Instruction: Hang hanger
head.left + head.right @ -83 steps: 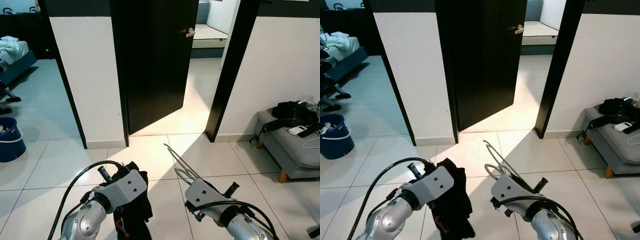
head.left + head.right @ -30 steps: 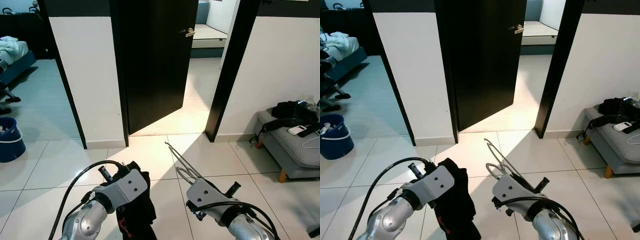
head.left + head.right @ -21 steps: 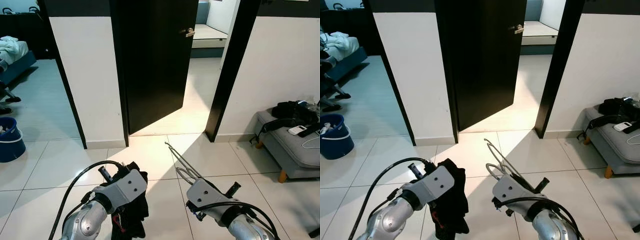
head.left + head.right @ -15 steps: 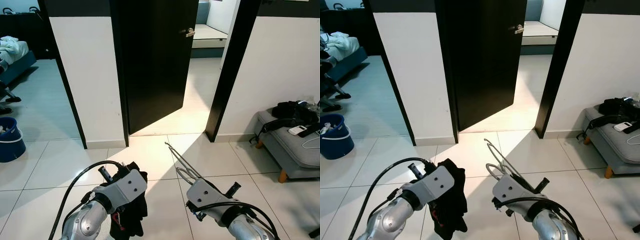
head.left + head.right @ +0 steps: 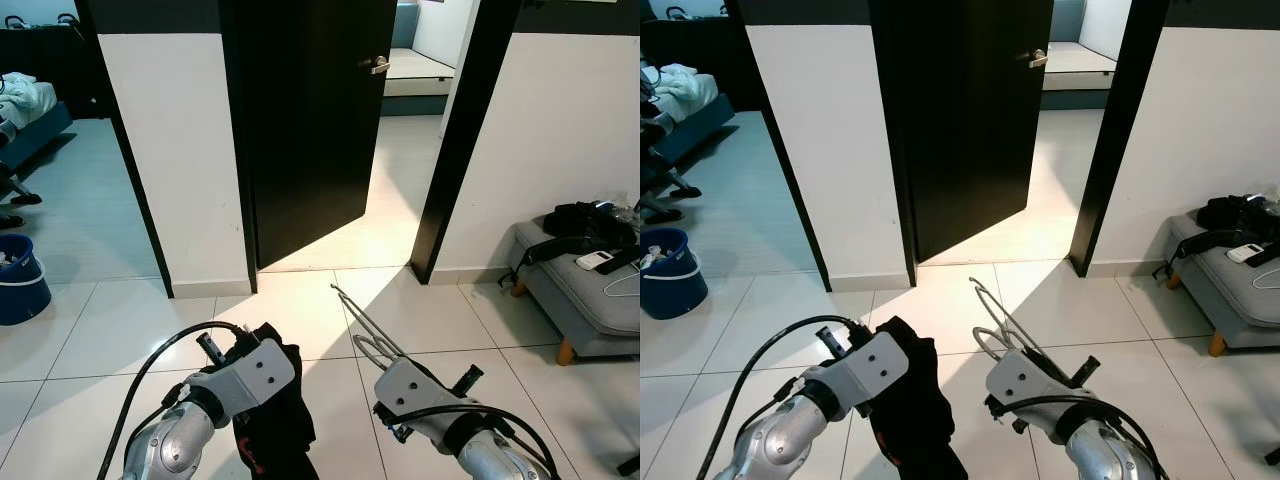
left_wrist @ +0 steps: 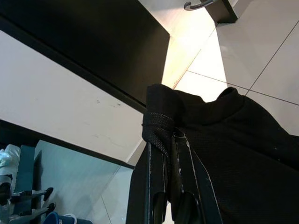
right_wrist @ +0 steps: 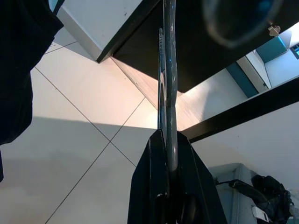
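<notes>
A thin wire hanger [image 5: 358, 322] sticks up and forward from my right gripper [image 7: 167, 186], which is shut on its lower part; its metal rods [image 7: 164, 79] run along the fingers in the right wrist view. My left gripper [image 6: 169, 196] is shut on a black garment [image 5: 275, 420] that hangs down from it. The cloth [image 6: 219, 140] bunches over the fingertips in the left wrist view. Both arms are held low in front of me, over the white tiled floor.
A dark door [image 5: 310, 120] stands half open straight ahead, with a sunlit room beyond. A second doorway opens at the left, with a blue bucket [image 5: 20, 280] in front and a bed inside. A grey bench [image 5: 585, 295] with a black bag stands at the right wall.
The black garment has swung and now hangs lower and wider under my left gripper. The hanger and both arms have barely shifted.
</notes>
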You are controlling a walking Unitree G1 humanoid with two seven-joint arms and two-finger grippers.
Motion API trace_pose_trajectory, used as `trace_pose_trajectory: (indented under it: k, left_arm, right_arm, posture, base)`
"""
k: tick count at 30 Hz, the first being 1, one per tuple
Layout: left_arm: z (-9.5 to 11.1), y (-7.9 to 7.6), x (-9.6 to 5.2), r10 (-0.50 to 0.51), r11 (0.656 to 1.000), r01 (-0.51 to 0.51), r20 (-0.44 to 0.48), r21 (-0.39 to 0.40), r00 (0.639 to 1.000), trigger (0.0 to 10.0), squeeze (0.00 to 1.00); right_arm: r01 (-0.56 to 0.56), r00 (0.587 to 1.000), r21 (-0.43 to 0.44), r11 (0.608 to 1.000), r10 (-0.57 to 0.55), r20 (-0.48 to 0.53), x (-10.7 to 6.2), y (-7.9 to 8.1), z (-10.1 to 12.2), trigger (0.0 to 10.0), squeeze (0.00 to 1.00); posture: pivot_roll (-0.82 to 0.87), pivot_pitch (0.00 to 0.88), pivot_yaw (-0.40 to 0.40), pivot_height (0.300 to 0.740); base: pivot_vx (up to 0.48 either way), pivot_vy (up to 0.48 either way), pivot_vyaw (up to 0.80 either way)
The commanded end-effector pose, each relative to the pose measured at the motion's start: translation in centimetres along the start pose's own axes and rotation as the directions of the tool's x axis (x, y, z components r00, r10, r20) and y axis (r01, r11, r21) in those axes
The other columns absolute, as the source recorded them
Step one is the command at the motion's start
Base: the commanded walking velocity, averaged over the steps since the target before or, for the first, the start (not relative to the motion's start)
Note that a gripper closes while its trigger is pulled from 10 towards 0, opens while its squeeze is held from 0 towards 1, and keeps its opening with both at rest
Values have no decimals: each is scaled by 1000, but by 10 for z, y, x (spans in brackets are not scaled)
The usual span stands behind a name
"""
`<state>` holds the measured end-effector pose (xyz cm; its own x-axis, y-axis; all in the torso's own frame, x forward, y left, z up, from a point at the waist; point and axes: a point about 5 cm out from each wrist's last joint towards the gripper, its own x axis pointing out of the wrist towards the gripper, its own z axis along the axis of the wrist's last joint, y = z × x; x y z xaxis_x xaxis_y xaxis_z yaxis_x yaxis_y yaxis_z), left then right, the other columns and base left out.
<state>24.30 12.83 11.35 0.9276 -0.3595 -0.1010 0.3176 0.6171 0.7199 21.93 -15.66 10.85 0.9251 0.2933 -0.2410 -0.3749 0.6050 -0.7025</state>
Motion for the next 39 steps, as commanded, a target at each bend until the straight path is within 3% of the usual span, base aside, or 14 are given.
trace_pose_trajectory:
  k: [1,39]
  left_arm:
    - [6,2,-2,17,1000,-17,24,13,1000,10000,0]
    - [6,3,-2,18,1000,-18,24,13,1000,10000,0]
  right_arm:
    - [3,1000,1,1000,-3,21,-1,-1,3,10000,0]
    - [4,1000,2,1000,-4,22,-1,-1,5,10000,0]
  posture:
    - [13,0,-9,740]
    - [10,0,-8,740]
  base:
    - [0,0,0]
    - [0,0,0]
